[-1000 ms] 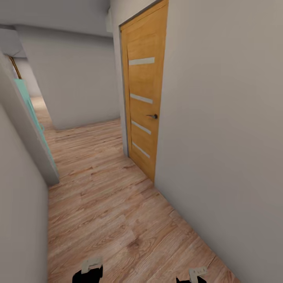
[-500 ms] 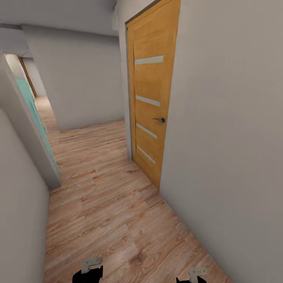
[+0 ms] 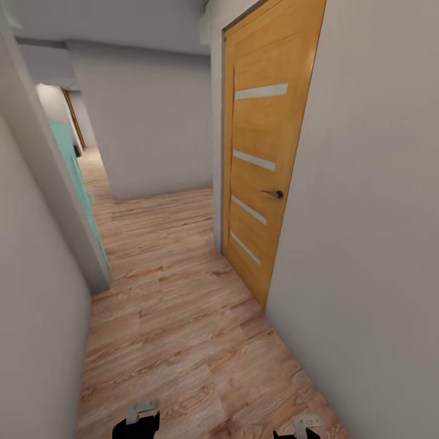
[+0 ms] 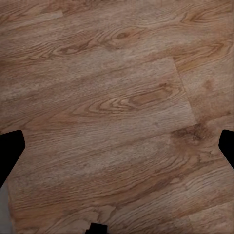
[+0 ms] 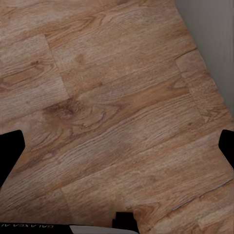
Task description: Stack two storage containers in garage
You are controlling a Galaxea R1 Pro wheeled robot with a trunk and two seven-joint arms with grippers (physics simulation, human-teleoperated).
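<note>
Left gripper [image 4: 117, 146] and right gripper [image 5: 117, 151] fingers are spread wide and hold nothing above the wood-plank floor [image 3: 177, 317]. No storage container is in view. Judged step: transit along the corridor. At frame right stands a closed wooden door [image 3: 262, 177]. Next move: steer forward, clear of both walls.

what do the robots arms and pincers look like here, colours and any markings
In the head view each arm ends in a black body topped by a pale grey bracket-like plate: left pincer, right pincer. In the wrist views the fingers are plain matt black. The right wrist view shows white lettering, seemingly "GALAXEA", on a black housing.
</note>
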